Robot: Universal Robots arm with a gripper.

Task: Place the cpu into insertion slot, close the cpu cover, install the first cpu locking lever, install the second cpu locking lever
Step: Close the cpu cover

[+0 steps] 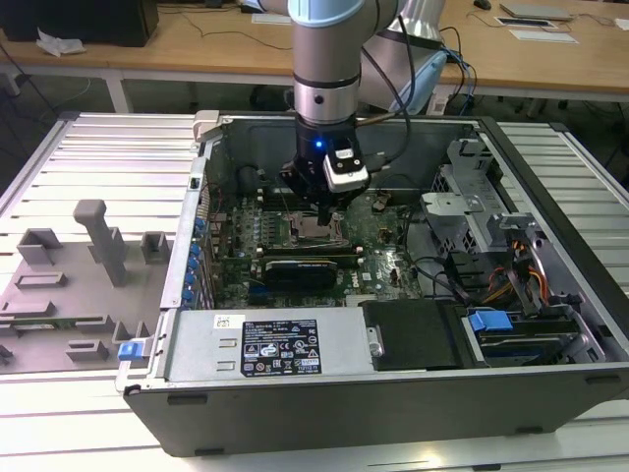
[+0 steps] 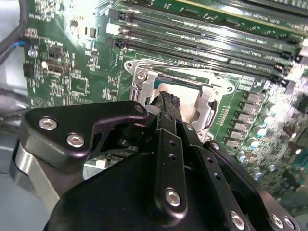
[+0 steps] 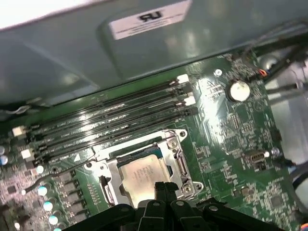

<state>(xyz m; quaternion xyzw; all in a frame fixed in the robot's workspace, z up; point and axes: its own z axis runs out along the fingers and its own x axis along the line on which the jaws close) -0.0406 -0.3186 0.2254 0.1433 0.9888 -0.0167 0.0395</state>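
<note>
Cpu (image 3: 139, 177) sits flat in the insertion slot (image 3: 137, 153) on the green board (image 3: 231, 159), its pale metal top facing up. The cpu cover (image 3: 179, 161), a silver frame, appears to lie down around the chip's edges. Long black memory slots (image 3: 120, 115) run just beside the socket.

In the exterior view the arm (image 1: 324, 59) comes straight down into an open computer case (image 1: 393, 393) that lies on its side on a slatted metal surface (image 1: 88, 147), with the wrist vertical over the socket. A grey tray (image 1: 69, 285) of fixtures lies at the exterior view's left.

The hand (image 3: 164, 186) points down at the cpu. Its fingers (image 2: 166, 103) are drawn together with no gap to speak of and nothing between them, and the tips are at the chip's top; whether they touch it I cannot tell.

A white sticker (image 3: 149, 19) is on the case wall, and a black label (image 1: 283, 346) with white print sits on the metal housing near the case's front edge.
</note>
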